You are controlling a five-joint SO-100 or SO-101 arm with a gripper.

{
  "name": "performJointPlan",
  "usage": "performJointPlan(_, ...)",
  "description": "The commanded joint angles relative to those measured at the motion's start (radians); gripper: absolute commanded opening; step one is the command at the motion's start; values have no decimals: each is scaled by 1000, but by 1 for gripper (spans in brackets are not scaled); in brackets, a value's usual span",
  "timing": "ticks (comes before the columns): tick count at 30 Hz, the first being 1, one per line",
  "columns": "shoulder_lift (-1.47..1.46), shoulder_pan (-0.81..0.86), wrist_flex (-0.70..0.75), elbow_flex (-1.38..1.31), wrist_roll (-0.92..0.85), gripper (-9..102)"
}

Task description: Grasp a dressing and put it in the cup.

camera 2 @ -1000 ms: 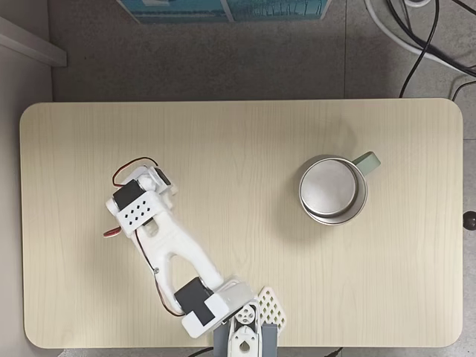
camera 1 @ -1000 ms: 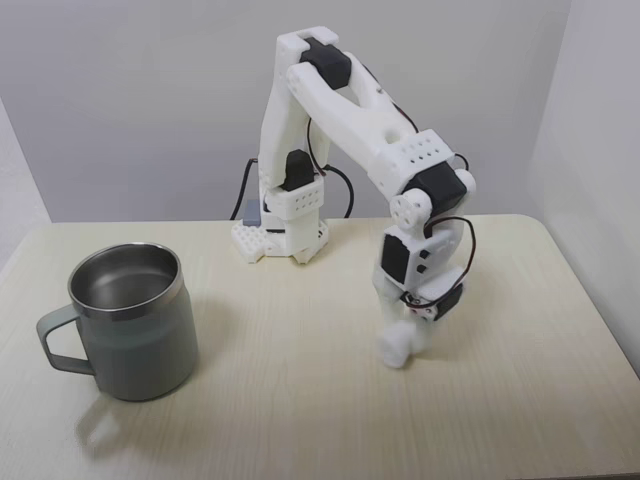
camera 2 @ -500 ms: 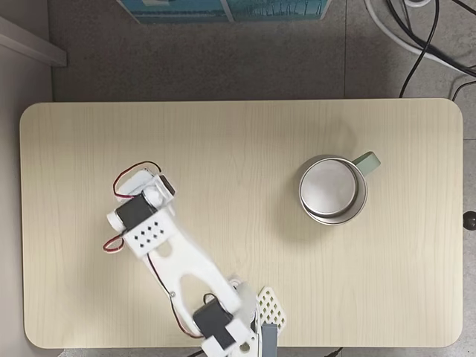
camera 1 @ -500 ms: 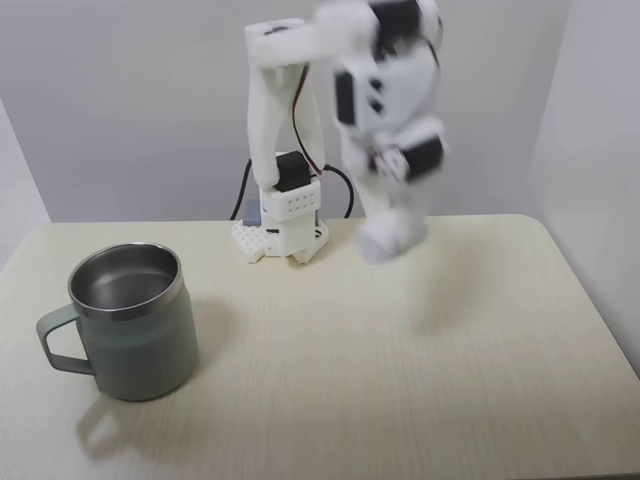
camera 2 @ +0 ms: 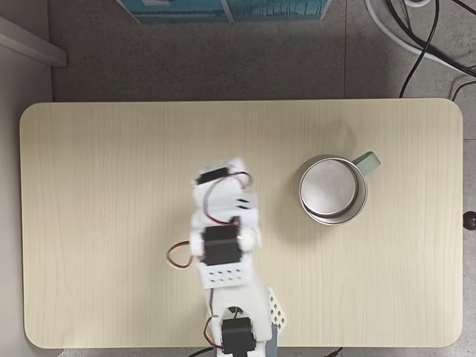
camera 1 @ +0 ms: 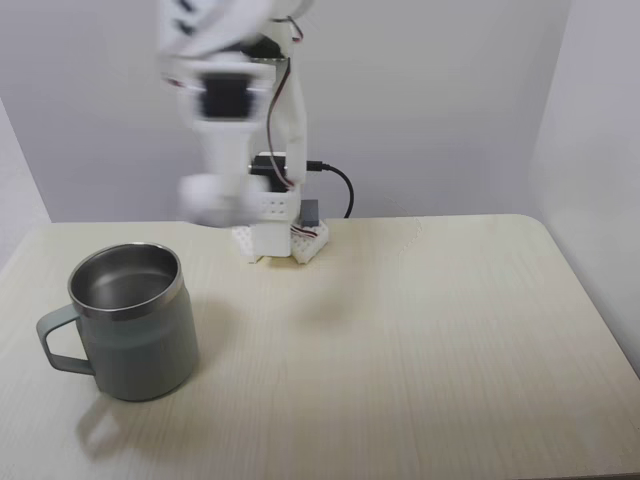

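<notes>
A white robot arm (camera 1: 225,60) rises from its base at the back of a pale wooden bench (camera 1: 400,340). It is blurred in both fixed views. In the side view the pincer (camera 1: 208,203) hangs in the upper left of the frame, above and just right of the cup (camera 1: 130,320). A white blurred lump at its tip looks like the dressing (camera 1: 205,200), apparently gripped, though the blur hides the jaws. From above, the pincer (camera 2: 222,169) sits centre frame, left of the cup (camera 2: 332,190).
</notes>
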Motion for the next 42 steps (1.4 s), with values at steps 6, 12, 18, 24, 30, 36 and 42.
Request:
performJointPlan(6, -5, 411, -43, 28, -92, 0)
performJointPlan(12, 15, 431, -163, -87, -101, 0)
performJointPlan(18, 12, 391, -265, -230, -87, 0)
performJointPlan(24, -17, 388, -359, -374, -97, 0)
performJointPlan(30, -23, 387, -380, -400, -101, 4)
performJointPlan(36, -78, 400, -373, -402, -92, 23)
performJointPlan(42, -94, 394, -365, -399, -91, 24)
